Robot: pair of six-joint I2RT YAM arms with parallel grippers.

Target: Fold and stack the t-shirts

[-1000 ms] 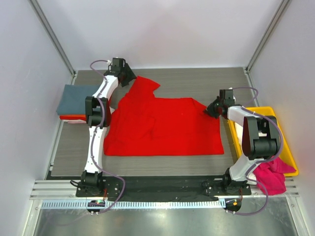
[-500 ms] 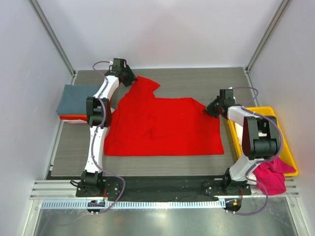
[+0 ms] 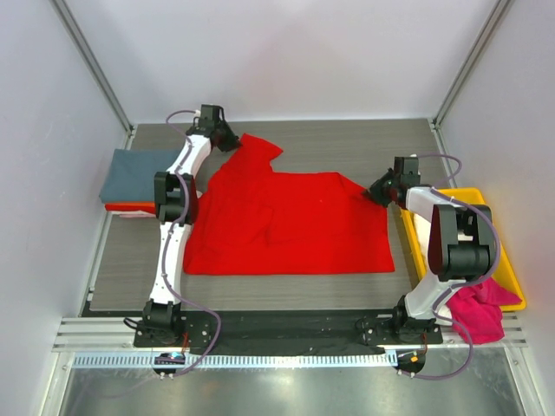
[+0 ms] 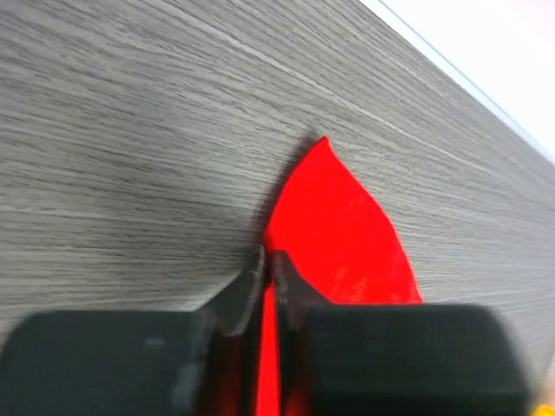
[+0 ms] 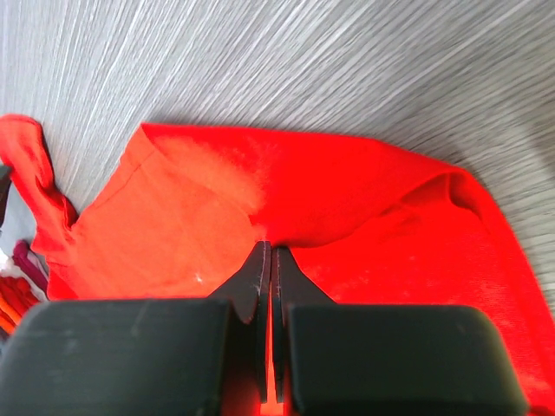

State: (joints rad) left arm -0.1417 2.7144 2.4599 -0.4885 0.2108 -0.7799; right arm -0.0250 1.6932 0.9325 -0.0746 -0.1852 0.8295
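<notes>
Top external: grey-blue t-shirt [image 3: 132, 173] stacked, magenta t-shirt [image 3: 479, 312] waiting, red t-shirt [image 3: 295, 227] spread unfolded — left end effector [image 3: 232, 143] and right end effector [image 3: 375, 191] clamped on its edges.

Red t-shirt [image 3: 286, 225] spread, grey-blue one [image 3: 130, 173] seemingly folded
</notes>
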